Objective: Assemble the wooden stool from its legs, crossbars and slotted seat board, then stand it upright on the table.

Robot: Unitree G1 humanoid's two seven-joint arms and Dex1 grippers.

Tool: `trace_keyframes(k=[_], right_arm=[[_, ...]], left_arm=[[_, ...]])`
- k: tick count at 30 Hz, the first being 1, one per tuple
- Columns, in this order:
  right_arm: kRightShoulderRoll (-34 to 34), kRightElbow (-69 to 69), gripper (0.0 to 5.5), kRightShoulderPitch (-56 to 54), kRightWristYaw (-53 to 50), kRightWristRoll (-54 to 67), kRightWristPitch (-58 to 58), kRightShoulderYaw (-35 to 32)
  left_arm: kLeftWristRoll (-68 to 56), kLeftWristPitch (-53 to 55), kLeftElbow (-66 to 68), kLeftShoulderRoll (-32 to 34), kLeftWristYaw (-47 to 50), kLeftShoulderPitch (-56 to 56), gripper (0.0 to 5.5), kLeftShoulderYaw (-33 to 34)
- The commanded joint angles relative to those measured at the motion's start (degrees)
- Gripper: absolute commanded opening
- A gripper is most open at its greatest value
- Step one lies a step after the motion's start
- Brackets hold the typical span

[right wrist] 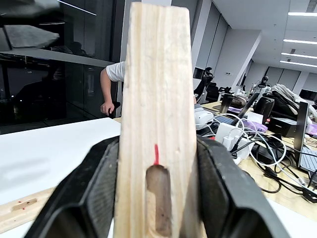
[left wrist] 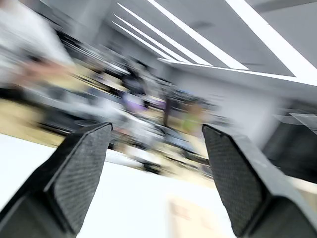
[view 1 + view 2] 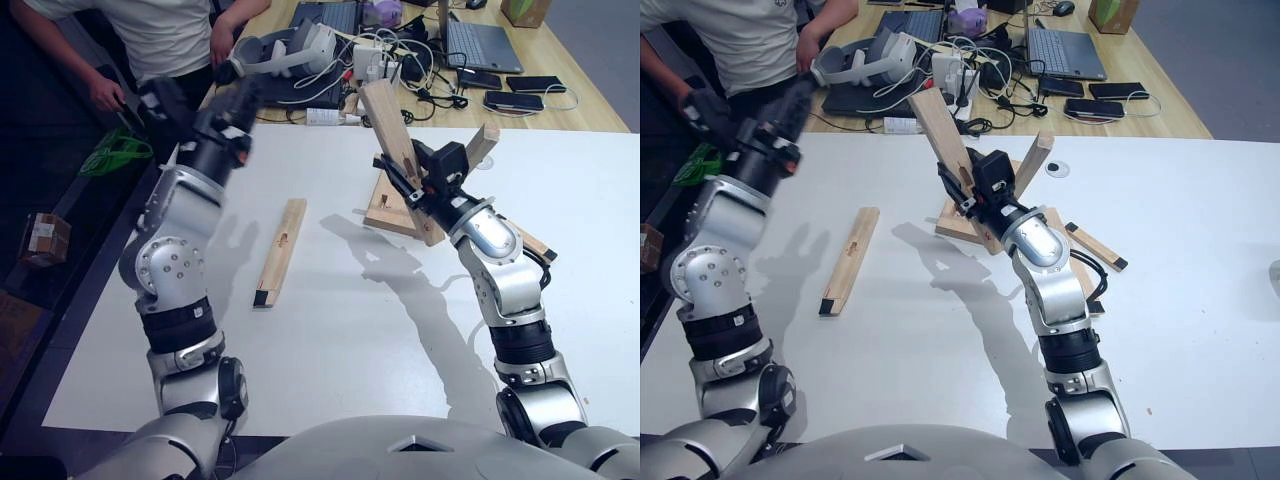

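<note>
My right gripper (image 3: 413, 178) is shut on a wooden leg (image 3: 390, 125) and holds it tilted upright above the table; in the right wrist view this leg (image 1: 156, 124) shows a slot with a red mark between the fingers. Just behind it lies the flat seat board (image 3: 388, 215) with another leg (image 3: 1034, 162) sticking up from it. A loose leg (image 3: 280, 250) lies flat on the white table (image 3: 330, 350) between the arms. A thin crossbar (image 3: 1095, 247) with a dark end lies right of my right arm. My left gripper (image 3: 200, 100) is raised over the table's far left corner, open, holding nothing (image 2: 161, 183).
Behind the white table stands a wooden desk (image 3: 580, 110) with laptops, a headset (image 3: 285, 52), cables and phones. A person stands at the back left, close to my raised left gripper. A small white disc (image 3: 1058, 169) lies near the seat board. The table's left edge drops to the floor.
</note>
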Motion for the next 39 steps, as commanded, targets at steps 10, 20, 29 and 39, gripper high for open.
trace_keyframes(k=[10, 20, 29, 39], right_arm=[[0.26, -1.46, 2.01, -1.16, 0.53, 0.04, 0.23, -0.04], [0.41, -1.62, 2.01, -1.16, 0.50, 0.15, 0.39, -0.02], [0.52, -1.51, 2.01, -1.23, 0.75, -0.10, 0.03, 0.49], [0.99, -1.49, 2.01, -1.09, 0.93, -0.48, -0.42, 1.55]], left_arm=[[58.96, -20.01, 14.02, 18.94, 10.11, 2.52, 3.28, -20.69], [49.81, -15.11, 12.34, 9.88, 3.61, 0.84, 3.28, -13.35], [-5.81, 12.62, 2.88, -9.84, -8.06, -3.39, 3.28, 4.17], [-29.71, 25.20, -3.70, -11.50, -5.87, -2.45, 3.28, 3.11]])
